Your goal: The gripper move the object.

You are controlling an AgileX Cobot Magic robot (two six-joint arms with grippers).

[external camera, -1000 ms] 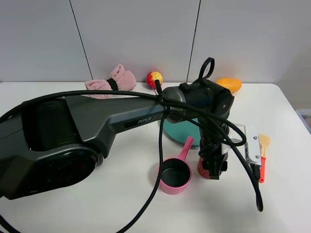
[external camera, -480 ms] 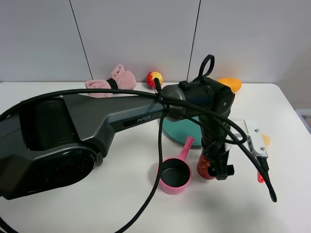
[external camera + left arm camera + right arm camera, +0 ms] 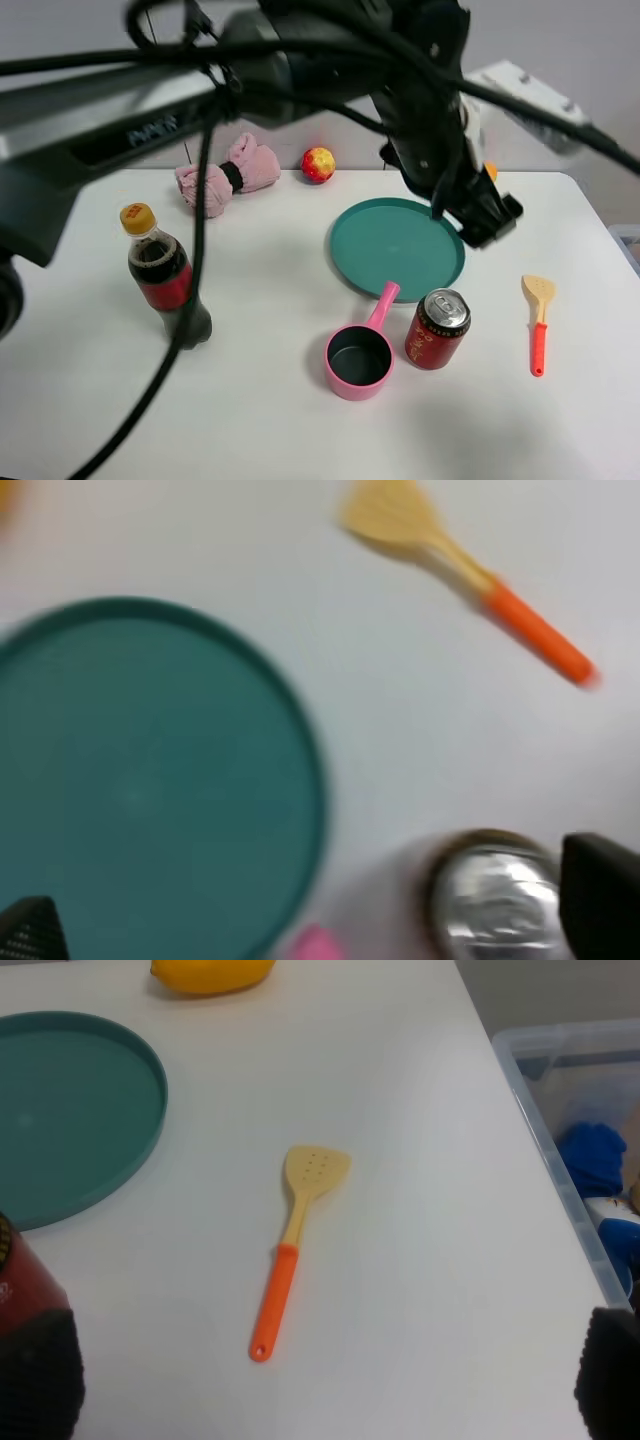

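Past the cola bottle [image 3: 160, 285] and pink scoop [image 3: 360, 355], the red can [image 3: 437, 328] stands upright on the tabletop [image 3: 260, 420], just beside the teal plate [image 3: 398, 248]. Light, thin-walled and slick, I'd guess; best pinched mid-body. The left gripper [image 3: 485, 218] hangs well above, fingers apart and empty; the right gripper [image 3: 325, 1390] is spread too.

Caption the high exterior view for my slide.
Gripper hovers open above the teal plate rim; red can stands beside pink scoop.
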